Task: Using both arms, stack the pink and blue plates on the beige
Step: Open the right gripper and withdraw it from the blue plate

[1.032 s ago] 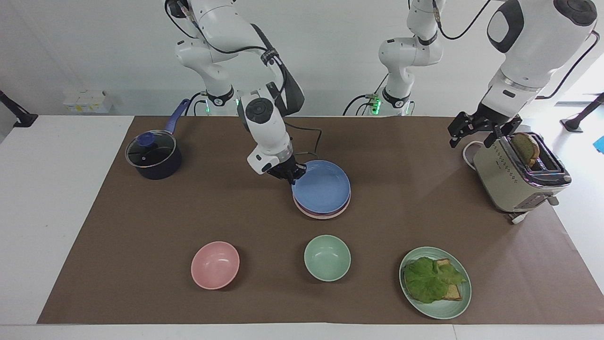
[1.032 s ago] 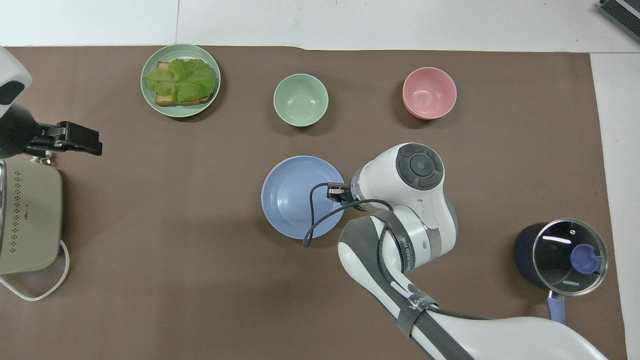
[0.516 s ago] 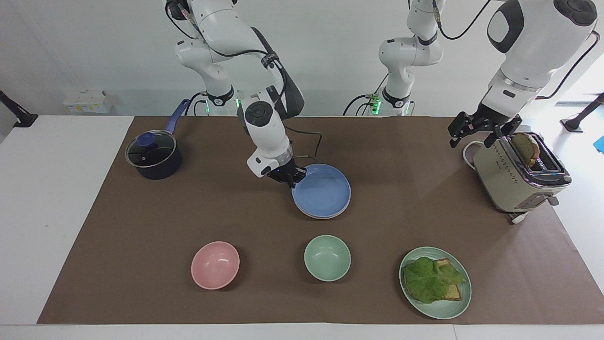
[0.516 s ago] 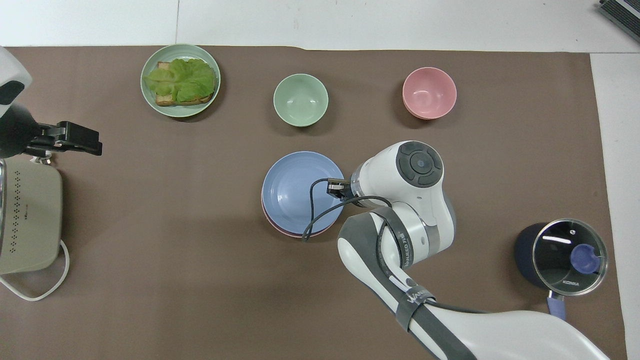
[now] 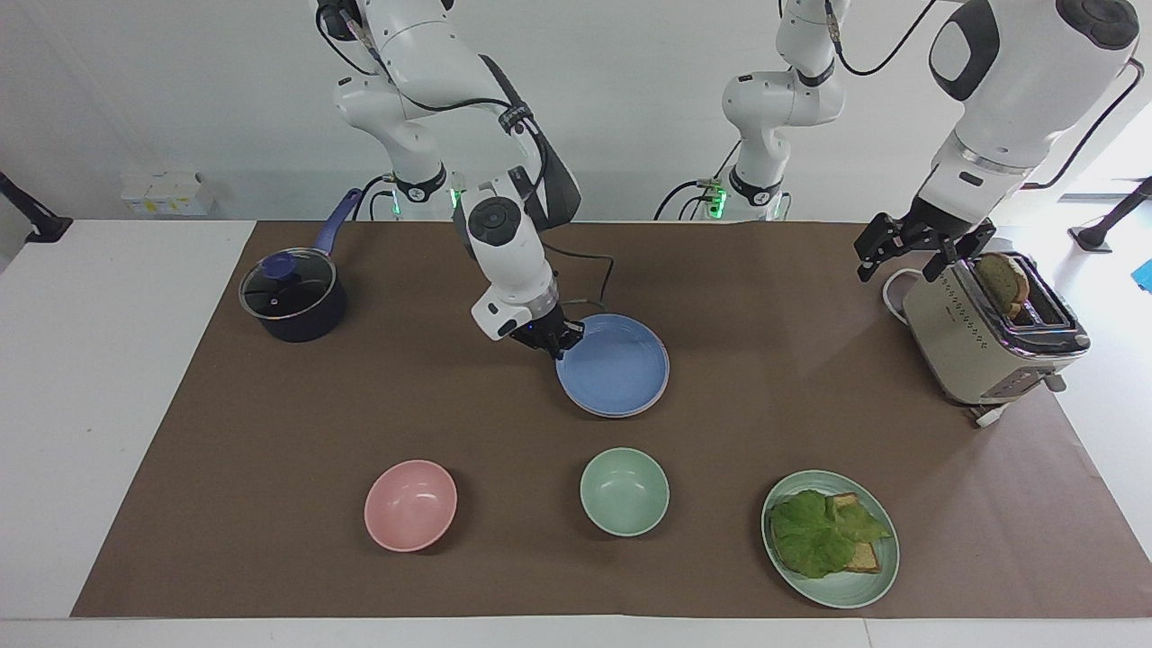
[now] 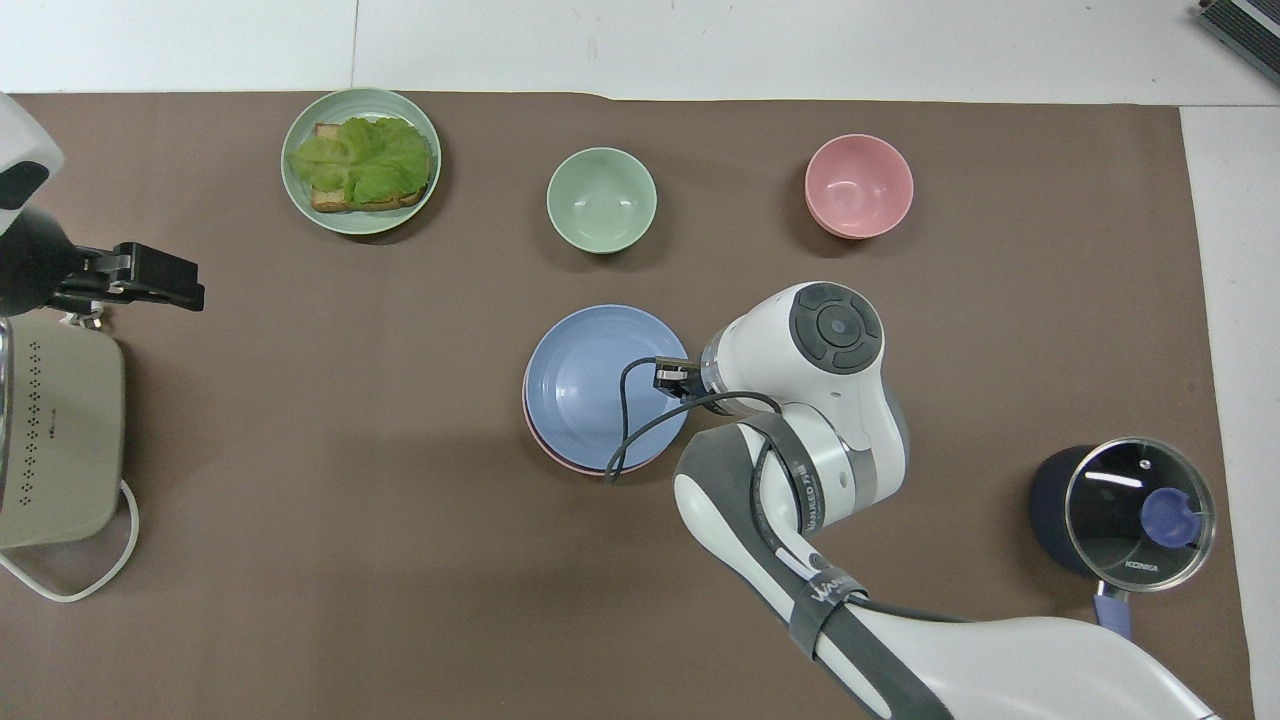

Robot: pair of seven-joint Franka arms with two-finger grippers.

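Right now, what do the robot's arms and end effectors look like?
Both arms are chunky, white and rounded, with dark grey joint caps. The right arm has a black cable looping along it and small lettering on a grey band. Each ends in a black two-finger end effector: right end effector, left end effector.

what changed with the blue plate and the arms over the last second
The right gripper, shut on the blue plate at its rim, lowered it from a tilt until it lies flat on the pink plate. It has not let go. The left gripper, open by the toaster, stayed put, as did the bowls.
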